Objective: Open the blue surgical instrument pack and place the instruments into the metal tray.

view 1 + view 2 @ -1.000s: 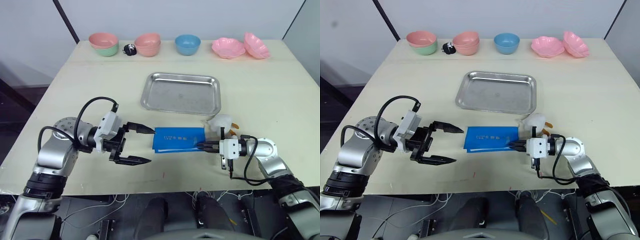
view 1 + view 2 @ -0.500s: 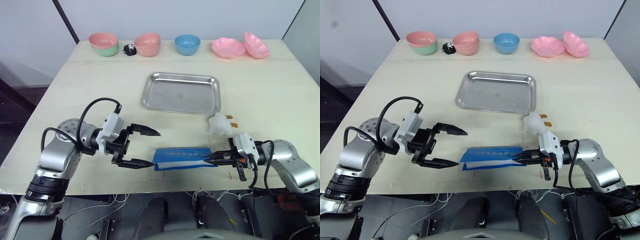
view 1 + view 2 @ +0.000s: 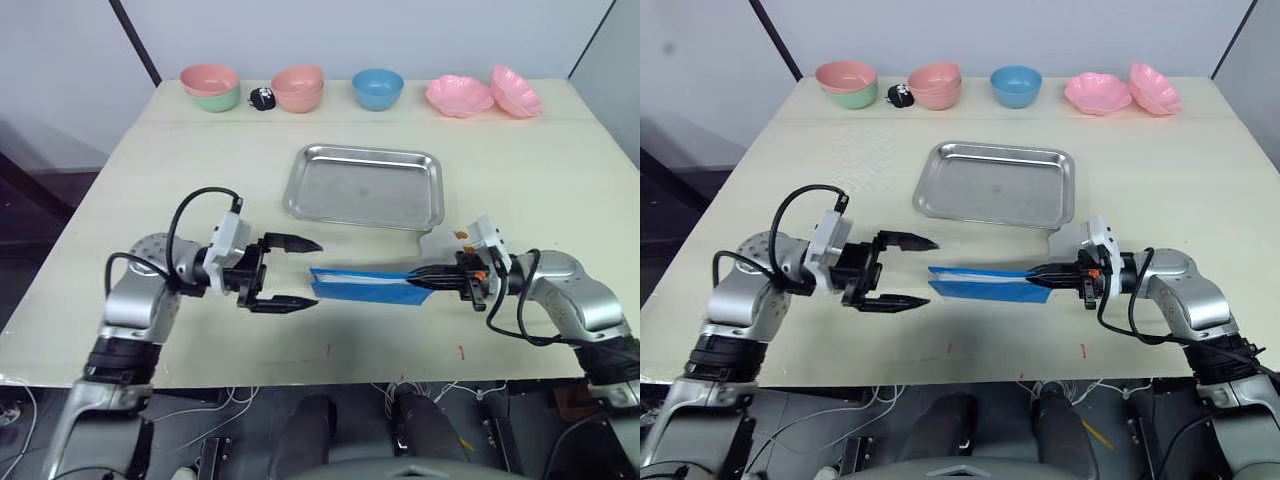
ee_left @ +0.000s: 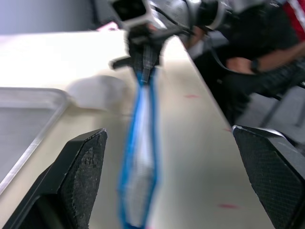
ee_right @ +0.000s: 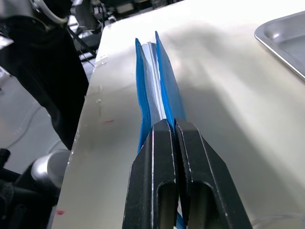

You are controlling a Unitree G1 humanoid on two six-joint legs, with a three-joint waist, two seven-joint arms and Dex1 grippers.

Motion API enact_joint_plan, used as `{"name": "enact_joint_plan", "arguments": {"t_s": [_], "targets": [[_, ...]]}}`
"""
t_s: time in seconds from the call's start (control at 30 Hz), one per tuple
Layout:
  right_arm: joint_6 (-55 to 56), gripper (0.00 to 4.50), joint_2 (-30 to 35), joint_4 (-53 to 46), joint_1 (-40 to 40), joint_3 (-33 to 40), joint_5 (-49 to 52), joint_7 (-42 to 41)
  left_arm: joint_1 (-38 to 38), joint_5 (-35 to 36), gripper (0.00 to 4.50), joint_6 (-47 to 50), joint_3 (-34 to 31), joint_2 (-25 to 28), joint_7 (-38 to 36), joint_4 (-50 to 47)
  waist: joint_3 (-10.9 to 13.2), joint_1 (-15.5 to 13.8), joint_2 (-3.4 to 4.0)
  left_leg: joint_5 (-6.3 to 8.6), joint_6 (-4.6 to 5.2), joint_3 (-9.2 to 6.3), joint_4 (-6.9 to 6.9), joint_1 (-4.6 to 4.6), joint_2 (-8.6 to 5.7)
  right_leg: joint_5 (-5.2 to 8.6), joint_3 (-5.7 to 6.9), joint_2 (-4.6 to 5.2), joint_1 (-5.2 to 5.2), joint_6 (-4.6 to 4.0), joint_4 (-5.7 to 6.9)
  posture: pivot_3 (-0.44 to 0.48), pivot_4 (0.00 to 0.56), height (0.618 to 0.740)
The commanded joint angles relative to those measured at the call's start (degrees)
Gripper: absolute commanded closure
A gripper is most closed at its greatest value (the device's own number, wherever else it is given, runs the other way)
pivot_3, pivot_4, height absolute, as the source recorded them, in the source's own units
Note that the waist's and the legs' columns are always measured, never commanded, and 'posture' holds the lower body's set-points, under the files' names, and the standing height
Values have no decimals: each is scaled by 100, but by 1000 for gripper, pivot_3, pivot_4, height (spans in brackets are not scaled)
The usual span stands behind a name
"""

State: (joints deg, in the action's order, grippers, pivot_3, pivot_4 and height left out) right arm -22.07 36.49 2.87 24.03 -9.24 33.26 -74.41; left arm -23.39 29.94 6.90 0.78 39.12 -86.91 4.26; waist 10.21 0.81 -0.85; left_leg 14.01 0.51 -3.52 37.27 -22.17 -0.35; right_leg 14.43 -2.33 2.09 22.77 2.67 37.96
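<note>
Blue surgical instrument pack (image 3: 362, 284) unopened, pinched by right gripper (image 3: 428, 281); left gripper (image 3: 297, 272) apart, empty; metal tray (image 3: 365, 187) bare.

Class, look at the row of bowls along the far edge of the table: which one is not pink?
The blue bowl, in the middle of the row behind the metal tray. The others are pink, though the leftmost pink one sits in a green bowl.
</note>
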Motion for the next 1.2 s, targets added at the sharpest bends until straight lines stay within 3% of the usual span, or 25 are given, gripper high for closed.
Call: {"name": "enact_joint_plan", "arguments": {"t_s": [0.03,0.23,0.33,0.57,0.63,0.8,0.97,1.0,1.03,1.07,1.13,1.2], "targets": [[162,4433,-70,133,130,139,-109,-114,-165,-195,0,-284,82,-193,37,368,0,9,0,0,0,-1,0,-1,0,0,-1,0,0,0,0,0,150,740],[228,4433,-159,194,170,180,-233,-135,-282,-460,0,-547,240,-459,-42,995,0,15,0,0,0,-2,0,-1,-1,0,0,-1,1,0,1,0,150,740],[215,4500,-165,169,161,230,-247,-126,-334,-485,793,-545,241,-591,-42,1212,0,10,0,0,0,-4,1,-2,0,0,1,-2,1,0,2,0,150,740],[244,4500,-181,67,79,299,-295,-113,-360,-481,4131,-519,216,-724,-138,1436,0,11,0,0,0,-8,3,-3,-1,-1,0,-1,2,0,2,0,150,740],[289,4500,-200,50,75,320,-315,-72,-347,-464,4430,-492,221,-736,-162,1426,0,11,0,0,0,-10,3,-3,-1,-1,0,-1,2,0,2,0,150,740],[385,4500,-154,18,126,431,-402,96,-345,-481,4430,-518,223,-764,-172,1463,0,11,0,0,0,-11,3,-3,-1,-1,0,0,2,0,2,0,150,740],[111,2022,101,-105,151,726,-179,44,-320,-488,4500,-544,227,-794,-176,1451,0,1,0,0,0,-13,3,-6,-3,-1,0,2,2,0,1,0,150,740],[107,1738,122,-59,185,830,-145,74,-324,-488,4500,-549,223,-801,-175,1455,0,2,0,0,0,-13,3,-6,-3,-1,0,2,2,0,1,0,150,740],[178,979,116,26,218,949,-140,109,-329,-488,4500,-551,223,-808,-174,1460,0,2,0,0,0,-14,3,-7,-3,-1,0,2,2,0,1,0,150,740],[314,842,82,191,259,1104,-155,190,-337,-495,4500,-568,227,-816,-181,1469,0,3,0,0,0,-15,3,-7,-3,-1,0,2,2,0,1,0,150,740],[712,141,-19,693,328,1367,-322,463,-361,-505,4500,-586,234,-834,-186,1485,0,5,0,0,0,-10,4,-7,-4,-2,-1,2,2,2,2,0,150,740],[1024,141,-21,1142,336,1336,-730,752,-382,-516,4500,-602,236,-849,-194,1492,0,5,0,0,0,-9,4,-7,-5,-3,-2,3,2,3,2,0,150,740]]}}
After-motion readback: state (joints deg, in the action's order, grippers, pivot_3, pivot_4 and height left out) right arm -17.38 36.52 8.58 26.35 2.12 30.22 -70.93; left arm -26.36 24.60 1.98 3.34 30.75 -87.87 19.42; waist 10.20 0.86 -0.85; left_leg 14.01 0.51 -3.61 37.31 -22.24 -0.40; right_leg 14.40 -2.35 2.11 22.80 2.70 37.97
